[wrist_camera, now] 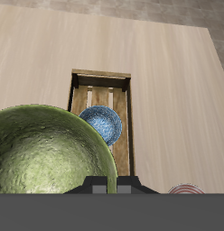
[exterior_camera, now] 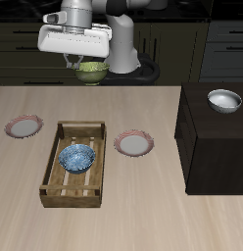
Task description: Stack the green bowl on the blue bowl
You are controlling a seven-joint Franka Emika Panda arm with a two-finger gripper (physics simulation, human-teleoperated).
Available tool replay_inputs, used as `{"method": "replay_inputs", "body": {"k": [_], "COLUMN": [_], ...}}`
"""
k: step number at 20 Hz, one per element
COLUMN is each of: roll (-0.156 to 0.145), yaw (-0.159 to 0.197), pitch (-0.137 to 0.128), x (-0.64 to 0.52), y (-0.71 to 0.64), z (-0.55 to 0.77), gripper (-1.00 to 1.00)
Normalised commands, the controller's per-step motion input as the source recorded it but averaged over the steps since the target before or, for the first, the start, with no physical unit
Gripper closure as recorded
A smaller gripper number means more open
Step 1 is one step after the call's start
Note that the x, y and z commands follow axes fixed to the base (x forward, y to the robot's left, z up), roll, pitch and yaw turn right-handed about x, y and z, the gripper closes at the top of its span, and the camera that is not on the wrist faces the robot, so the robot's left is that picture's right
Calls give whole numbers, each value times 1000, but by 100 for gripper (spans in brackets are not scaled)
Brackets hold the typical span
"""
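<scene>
My gripper (exterior_camera: 88, 65) is high above the table's back edge and is shut on the rim of the green bowl (exterior_camera: 91, 72), which hangs below it, well clear of the table. The wrist view shows the green bowl (wrist_camera: 46, 155) close up, olive and mottled inside. The blue bowl (exterior_camera: 77, 157) with white speckles sits inside a wooden slatted tray (exterior_camera: 65, 128), nearer the table's front edge than the gripper. In the wrist view the blue bowl (wrist_camera: 101, 124) lies in the tray (wrist_camera: 100, 79), partly hidden by the green bowl's rim.
Two pink-rimmed plates lie on the table, one (exterior_camera: 24, 125) beside the tray and one (exterior_camera: 134, 144) on its other side; one plate's edge shows in the wrist view (wrist_camera: 186, 190). A plain white bowl (exterior_camera: 224, 100) stands on a dark cabinet (exterior_camera: 217, 147) at the table's side.
</scene>
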Motion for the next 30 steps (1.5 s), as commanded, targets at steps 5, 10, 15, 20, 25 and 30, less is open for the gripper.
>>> {"method": "replay_inputs", "body": {"k": [5, 10, 15, 20, 25, 30], "roll": [-11, -51, -35, -13, -36, -34], "yaw": [18, -9, -9, -13, -27, -20], "pitch": [14, 40, 50, 13, 8, 39], "x": [141, 239, 127, 118, 240, 272], "y": [-82, -232, -139, -85, -183, -143], "z": [-117, -250, -331, -191, -162, -248], "gripper": [100, 100, 100, 100, 100, 100]}}
